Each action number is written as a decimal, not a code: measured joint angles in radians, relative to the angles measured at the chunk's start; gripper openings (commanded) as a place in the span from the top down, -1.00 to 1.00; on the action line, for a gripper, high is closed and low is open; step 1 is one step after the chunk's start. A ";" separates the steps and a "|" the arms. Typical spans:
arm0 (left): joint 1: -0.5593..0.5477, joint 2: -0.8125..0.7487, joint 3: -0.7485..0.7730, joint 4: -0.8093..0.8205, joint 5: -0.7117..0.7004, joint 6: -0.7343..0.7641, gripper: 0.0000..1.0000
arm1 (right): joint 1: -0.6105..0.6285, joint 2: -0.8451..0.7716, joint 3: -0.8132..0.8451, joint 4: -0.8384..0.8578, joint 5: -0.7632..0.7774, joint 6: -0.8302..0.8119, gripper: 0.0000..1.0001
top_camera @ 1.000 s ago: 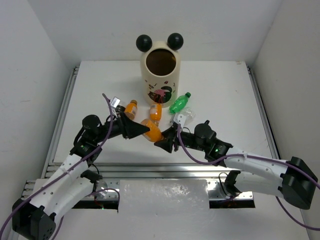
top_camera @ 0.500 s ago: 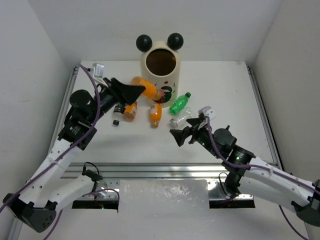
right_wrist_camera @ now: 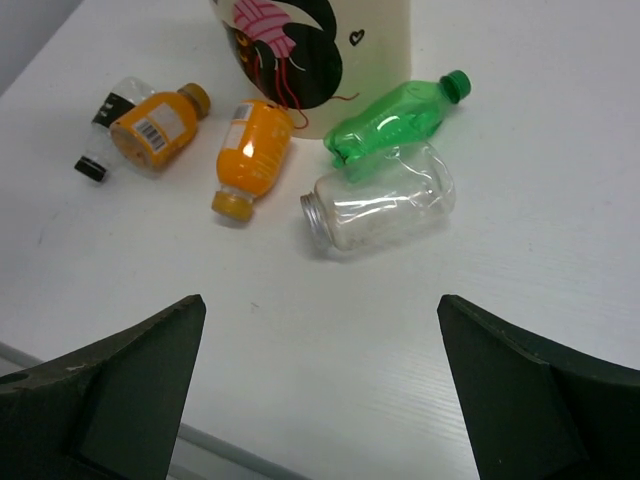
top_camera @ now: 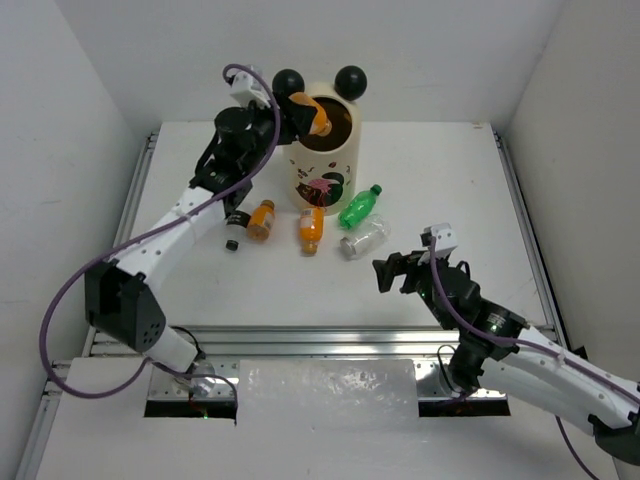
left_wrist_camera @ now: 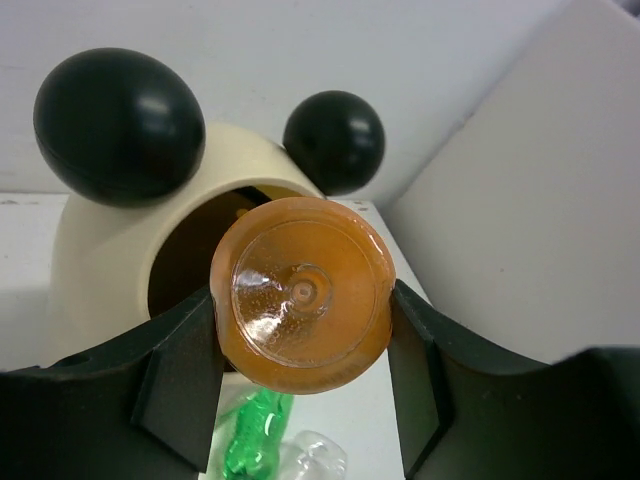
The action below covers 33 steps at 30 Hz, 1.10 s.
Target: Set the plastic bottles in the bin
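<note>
- Left fingers [left_wrist_camera: 180, 385]: clamped on the held orange bottle [left_wrist_camera: 303, 295], one finger against each side. The bottle's round base faces the wrist camera.
- Held orange bottle [top_camera: 312, 112]: lifted clear of the counter [top_camera: 450, 190] and tilted. It sits at the mouth of the bin [top_camera: 345, 150], over the rim just beside the left black ear [top_camera: 289, 82].
- Bin: upright near the far edge of the counter, about midway between its left and right edges. It has a cream wall with a pink-and-black print and two black ball ears on the rim.
- Right fingers [right_wrist_camera: 120, 385]: spread wide with nothing between them, over the near right part of the counter, well apart from the bin.
- Left orange bottle [top_camera: 262, 218] and middle orange bottle [top_camera: 311, 228]: lying on their sides on the counter just in front of the bin.
- Green bottle [top_camera: 359, 206]: lying beside the bin's base, cap toward the far right corner.
- Clear bottle [top_camera: 364, 239]: lying against the near side of the green bottle, open neck toward the left edge.
- Black-capped bottle: on the counter near the left orange bottle, on its left-edge side.
</note>
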 measured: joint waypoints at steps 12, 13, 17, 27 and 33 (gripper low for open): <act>-0.007 0.171 0.177 -0.105 -0.037 -0.005 -1.00 | -0.143 0.403 0.147 -0.167 -0.068 0.223 -0.98; -0.010 0.158 0.174 -0.119 -0.036 -0.011 -0.99 | -0.192 0.470 0.187 -0.171 -0.100 0.248 -0.98; -0.021 0.031 0.148 -0.211 -0.037 -0.031 -0.99 | -0.284 0.685 0.336 -0.182 -0.149 0.355 -0.98; -0.021 -0.526 -0.219 -0.349 0.009 -0.055 -0.99 | -0.287 1.194 0.794 -0.407 -0.063 0.689 -0.98; -0.021 -0.636 -0.388 -0.435 0.013 -0.045 -0.99 | -0.288 1.363 0.866 -0.547 -0.008 0.843 -0.96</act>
